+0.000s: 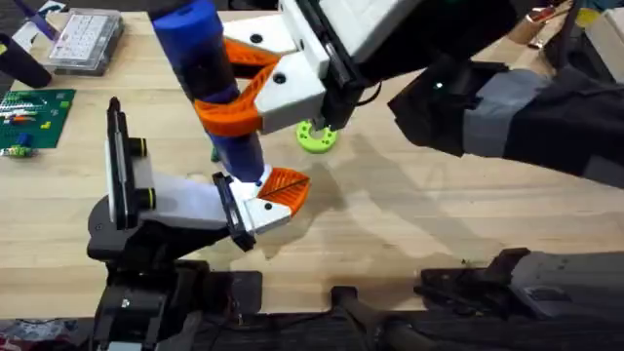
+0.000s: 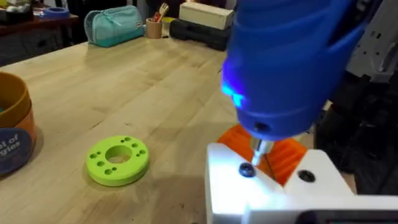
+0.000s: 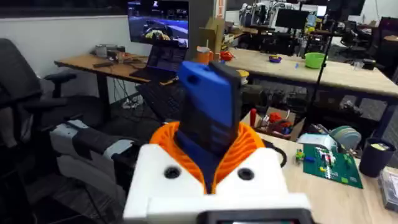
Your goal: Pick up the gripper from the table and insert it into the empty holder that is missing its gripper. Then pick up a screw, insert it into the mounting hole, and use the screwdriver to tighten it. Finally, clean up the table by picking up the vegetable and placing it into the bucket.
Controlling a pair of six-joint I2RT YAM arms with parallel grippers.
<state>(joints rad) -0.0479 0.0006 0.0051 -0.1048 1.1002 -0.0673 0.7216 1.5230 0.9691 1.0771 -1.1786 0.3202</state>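
My right gripper (image 1: 261,90) is shut on the blue screwdriver (image 1: 210,68), orange pads (image 3: 249,146) clamped round its body (image 3: 208,106), and holds it upright above the table (image 1: 409,224). Its metal tip (image 2: 260,149) points down at a dark screw (image 2: 247,169) sitting in a hole of the white gripper block (image 2: 273,193). A second hole (image 2: 305,176) beside it holds a dark screw too. My left gripper (image 1: 271,200), white with orange pads, sits low just under the screwdriver, shut with nothing in it. The orange bucket (image 2: 12,134) with a blue label stands off to one side. The vegetable is hidden.
A lime green ring (image 1: 317,136) (image 2: 118,160) lies flat on the table beyond the grippers. A green circuit board (image 1: 34,117) and a clear parts box (image 1: 86,39) sit at the far left. A teal pouch (image 2: 115,26) rests near the table's far edge.
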